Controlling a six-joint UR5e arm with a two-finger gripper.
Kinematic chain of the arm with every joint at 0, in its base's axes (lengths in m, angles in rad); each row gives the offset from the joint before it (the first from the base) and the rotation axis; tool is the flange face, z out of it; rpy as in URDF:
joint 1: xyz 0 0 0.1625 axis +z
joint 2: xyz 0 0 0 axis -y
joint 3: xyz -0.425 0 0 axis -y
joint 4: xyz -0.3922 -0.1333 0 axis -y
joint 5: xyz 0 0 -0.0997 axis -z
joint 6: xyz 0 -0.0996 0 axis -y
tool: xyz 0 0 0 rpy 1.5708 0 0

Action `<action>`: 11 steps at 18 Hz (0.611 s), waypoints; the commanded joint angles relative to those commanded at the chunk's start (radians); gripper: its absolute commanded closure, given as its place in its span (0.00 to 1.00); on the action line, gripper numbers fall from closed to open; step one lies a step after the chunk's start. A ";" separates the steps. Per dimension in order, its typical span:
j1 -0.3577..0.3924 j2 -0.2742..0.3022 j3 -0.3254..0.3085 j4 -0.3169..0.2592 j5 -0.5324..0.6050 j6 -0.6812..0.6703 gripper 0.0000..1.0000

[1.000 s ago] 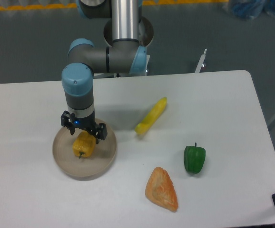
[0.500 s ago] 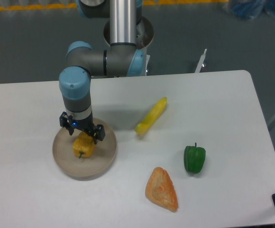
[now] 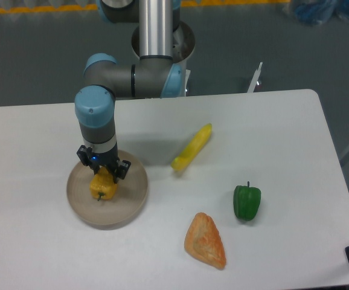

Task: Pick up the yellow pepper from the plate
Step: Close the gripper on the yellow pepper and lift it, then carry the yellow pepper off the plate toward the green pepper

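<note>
Gripper w/ fingers pinching the yellow pepper, which sits at centre of plate, approx 9 o'clock on worktop. Grasp looks made; lift left.

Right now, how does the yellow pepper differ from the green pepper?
The yellow pepper is yellow-orange; the green pepper is dark green. The yellow one lies on the beige plate, the green one on the bare white table. The gripper sits right over the yellow one with fingers at its sides; nothing is near the green one. Both are small, blocky bell peppers of similar size.
</note>
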State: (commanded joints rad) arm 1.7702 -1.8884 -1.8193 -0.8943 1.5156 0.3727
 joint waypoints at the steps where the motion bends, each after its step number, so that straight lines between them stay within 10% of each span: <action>1: 0.000 0.000 0.003 0.000 0.000 0.002 0.64; 6: 0.020 0.037 0.052 -0.012 0.009 0.026 0.65; 11: 0.219 0.092 0.063 -0.040 0.064 0.245 0.65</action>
State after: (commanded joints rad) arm 1.9892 -1.7964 -1.7565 -0.9341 1.5800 0.6178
